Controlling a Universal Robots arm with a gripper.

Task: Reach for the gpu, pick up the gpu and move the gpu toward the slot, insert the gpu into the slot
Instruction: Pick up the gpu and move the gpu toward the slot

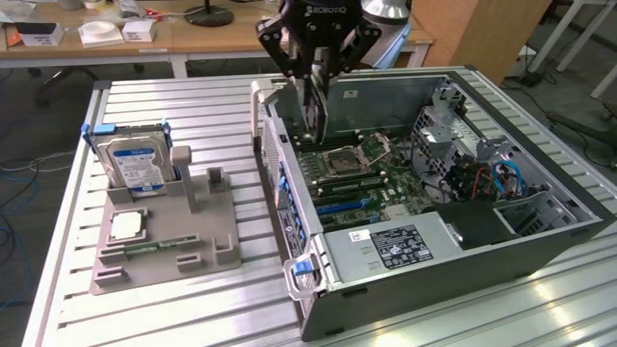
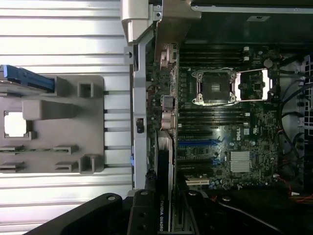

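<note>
Wooden desks (image 1: 115, 43) stand behind a ribbed metal table (image 1: 193, 108), where we see an open computer case (image 1: 579, 188) lying on its side with its motherboard (image 1: 386, 177) bared, and a grey fixture (image 1: 217, 224) just beside it toward the exterior view's left. Over the case the gripper (image 1: 316, 72) is clenched on the gpu (image 1: 313, 112), which hangs on edge (its rim reads NVIDIA QUADRO in the wrist view) over the motherboard, near the side facing the fixture. The fixture carries an upright hard drive (image 1: 135, 163) and a square silver chip (image 1: 127, 226).
</note>
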